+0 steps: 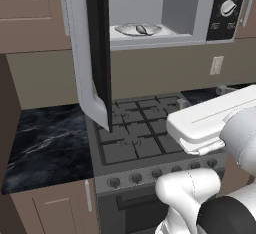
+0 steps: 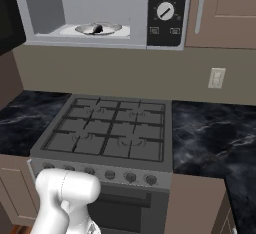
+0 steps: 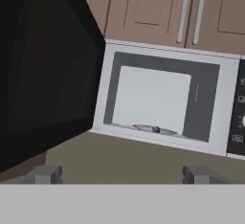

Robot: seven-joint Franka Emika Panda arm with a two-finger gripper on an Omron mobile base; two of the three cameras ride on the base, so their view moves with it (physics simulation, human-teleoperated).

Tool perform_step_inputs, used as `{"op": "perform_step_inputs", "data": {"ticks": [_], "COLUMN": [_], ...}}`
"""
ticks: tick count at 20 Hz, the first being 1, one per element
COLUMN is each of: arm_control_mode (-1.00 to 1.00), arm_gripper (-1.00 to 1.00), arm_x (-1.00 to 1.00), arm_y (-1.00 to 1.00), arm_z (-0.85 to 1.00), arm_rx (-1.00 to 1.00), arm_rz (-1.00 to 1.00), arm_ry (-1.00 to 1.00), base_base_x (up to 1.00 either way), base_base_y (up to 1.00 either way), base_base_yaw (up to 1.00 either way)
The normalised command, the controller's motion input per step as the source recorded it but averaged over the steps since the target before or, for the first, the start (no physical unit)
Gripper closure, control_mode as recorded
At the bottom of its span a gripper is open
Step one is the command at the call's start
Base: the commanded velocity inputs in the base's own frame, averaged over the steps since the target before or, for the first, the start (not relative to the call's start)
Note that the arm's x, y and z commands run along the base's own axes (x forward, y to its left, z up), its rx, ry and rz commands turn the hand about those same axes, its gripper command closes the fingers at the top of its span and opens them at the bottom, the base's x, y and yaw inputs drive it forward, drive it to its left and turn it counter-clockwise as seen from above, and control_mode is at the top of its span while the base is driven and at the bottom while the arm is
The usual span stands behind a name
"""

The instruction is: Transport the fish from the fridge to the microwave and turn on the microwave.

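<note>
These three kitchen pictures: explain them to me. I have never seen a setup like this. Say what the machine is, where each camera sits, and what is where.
It is a rendered kitchen with a white robot arm on a driving base. Two cameras ride on the base, behind the arm to its left and right. The third sits on the hand, looking along the gripper, which is open and holds nothing. Above the gas stove hangs the microwave, its door swung open. Inside, the fish lies on a round plate. Black marble counter flanks the stove.
</note>
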Motion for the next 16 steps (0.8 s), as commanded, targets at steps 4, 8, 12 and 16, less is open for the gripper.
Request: {"op": "perform_step_inputs", "data": {"ticks": [4,8,12,16], "arm_control_mode": [-1.00,-1.00,-1.00,-1.00], "arm_gripper": [-1.00,-1.00,-1.00,-1.00], "arm_x": [-0.01,-0.06,-0.09,-0.10], "arm_y": [0.21,0.22,0.22,0.23], "arm_z": [0.00,0.00,0.00,0.00], "arm_rx": [0.00,0.00,0.00,0.00], "arm_rz": [0.00,0.00,0.00,0.00], "arm_ry": [-0.02,-0.03,-0.04,-0.04], "base_base_x": [0.00,0.00,0.00,0.00], "base_base_y": [0.00,0.00,0.00,0.00], "base_base_yaw": [0.00,0.00,0.00,0.00]}}
